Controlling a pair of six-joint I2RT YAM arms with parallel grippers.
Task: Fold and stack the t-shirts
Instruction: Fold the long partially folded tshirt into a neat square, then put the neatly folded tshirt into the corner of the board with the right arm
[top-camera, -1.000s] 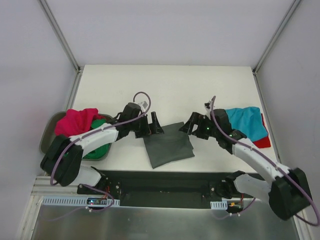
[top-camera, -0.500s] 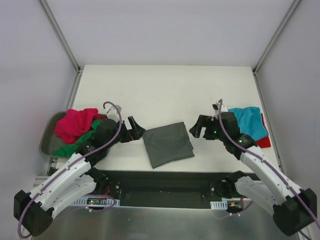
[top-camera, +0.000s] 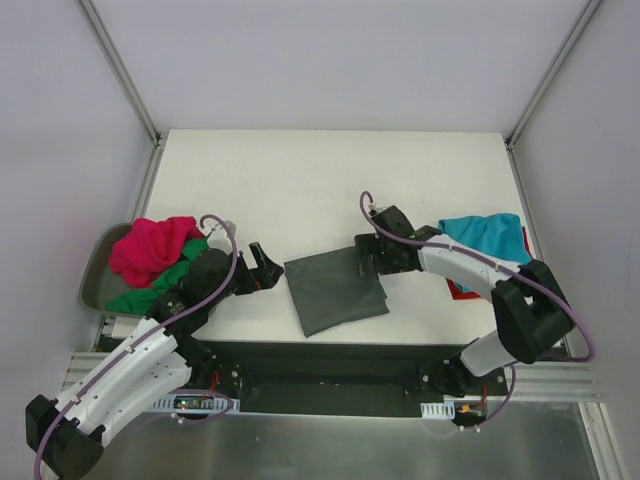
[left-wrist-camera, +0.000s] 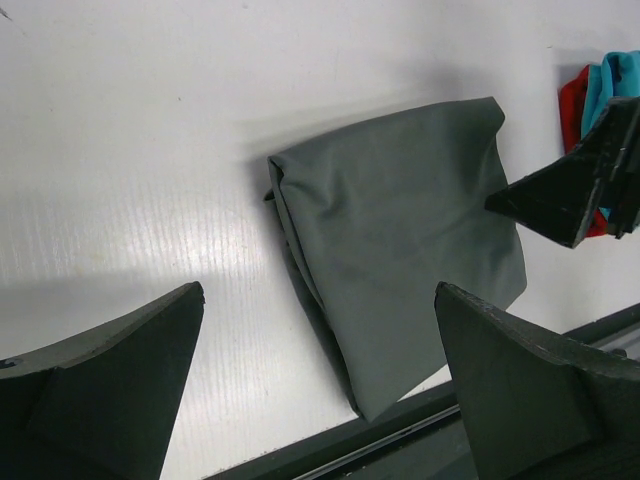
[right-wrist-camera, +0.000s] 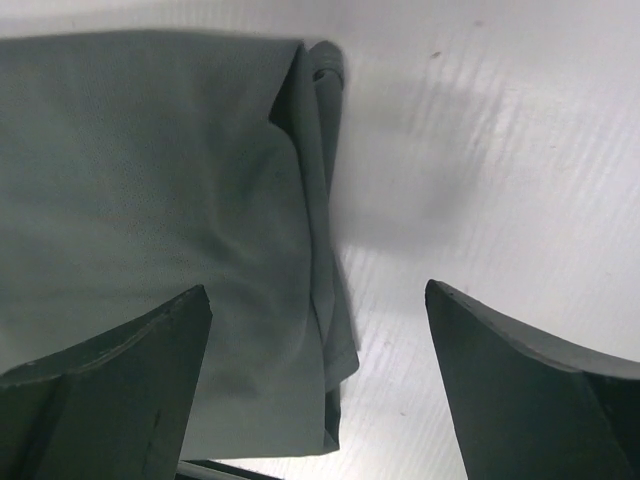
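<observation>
your right hand (top-camera: 365, 265), spread, straddles the grey shirt (top-camera: 335, 292) at its 3 o'clock edge, likely to carry it to the teal shirt (top-camera: 487, 238); left hand (top-camera: 265, 268) spread, empty, at 9 o'clock.

Right gripper (right-wrist-camera: 318, 300) spread above folded dark grey t-shirt (right-wrist-camera: 150, 180).

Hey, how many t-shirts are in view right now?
5: the dark grey t-shirt folded mid-table, the teal t-shirt lying on the red t-shirt at right, the magenta t-shirt and green t-shirt heaped in the tray at left. Others may be hidden underneath.
</observation>
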